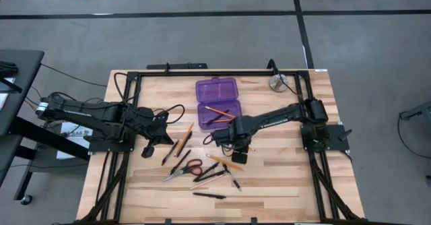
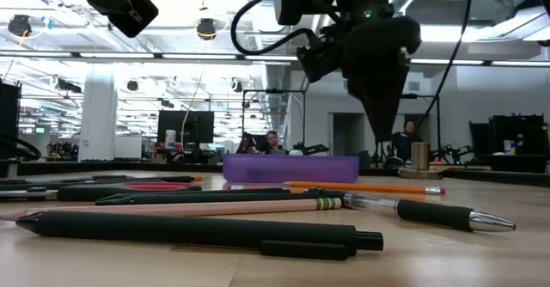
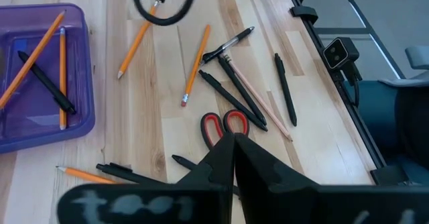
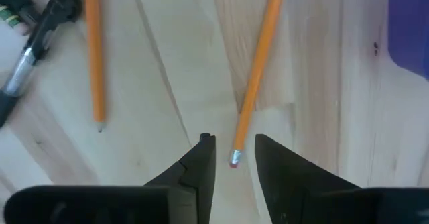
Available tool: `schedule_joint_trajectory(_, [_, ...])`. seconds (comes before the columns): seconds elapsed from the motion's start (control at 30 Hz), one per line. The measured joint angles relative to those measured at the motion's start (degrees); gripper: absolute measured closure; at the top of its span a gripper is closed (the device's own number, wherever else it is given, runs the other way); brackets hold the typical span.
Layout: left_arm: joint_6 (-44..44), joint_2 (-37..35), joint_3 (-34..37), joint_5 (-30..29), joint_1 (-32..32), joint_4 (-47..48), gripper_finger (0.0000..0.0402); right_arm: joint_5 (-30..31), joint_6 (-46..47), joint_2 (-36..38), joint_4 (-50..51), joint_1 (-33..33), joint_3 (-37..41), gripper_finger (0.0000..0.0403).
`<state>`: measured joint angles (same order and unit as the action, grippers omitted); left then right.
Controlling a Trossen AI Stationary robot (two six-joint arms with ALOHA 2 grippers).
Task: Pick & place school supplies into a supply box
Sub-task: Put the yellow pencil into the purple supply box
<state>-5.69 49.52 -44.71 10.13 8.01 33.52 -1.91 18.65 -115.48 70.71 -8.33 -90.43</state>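
Alignment of the right gripper with a thin orange wooden pencil is noted: its fingers are parted, nothing is clamped, and the pencil's eraser end is seen just between the tips, the long axis running straight away from them. This pencil lies just beside the translucent purple plastic supply box, which already holds pencils and a pen. The right arm is judged nearer to it. The left gripper is pressed together, empty, above the red-handled scissors, well apart from the box. Remaining supplies are scattered on a pale wooden table. A large lit room is seen beyond the box.
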Motion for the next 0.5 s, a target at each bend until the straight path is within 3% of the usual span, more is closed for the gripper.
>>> schedule_joint_trajectory(0.13, [0.0,0.0,0.0,0.0,0.0,0.2,0.0401,3.8,2.1,0.3,1.4,-1.3,1.0,0.0302])
schedule_joint_trajectory(0.23, [0.0,0.0,0.0,0.0,0.0,0.2,0.0401,4.2,4.6,3.8,-0.1,-2.8,7.1,0.0302])
schedule_joint_trajectory(0.37, [-0.4,0.0,0.0,0.0,0.0,0.2,0.0401,4.7,12.3,13.2,-10.3,-5.1,21.1,0.0302])
schedule_joint_trajectory(0.5, [-0.6,0.0,0.0,0.0,0.0,0.0,0.0401,5.0,19.5,23.6,-27.1,-6.7,33.4,0.0302])
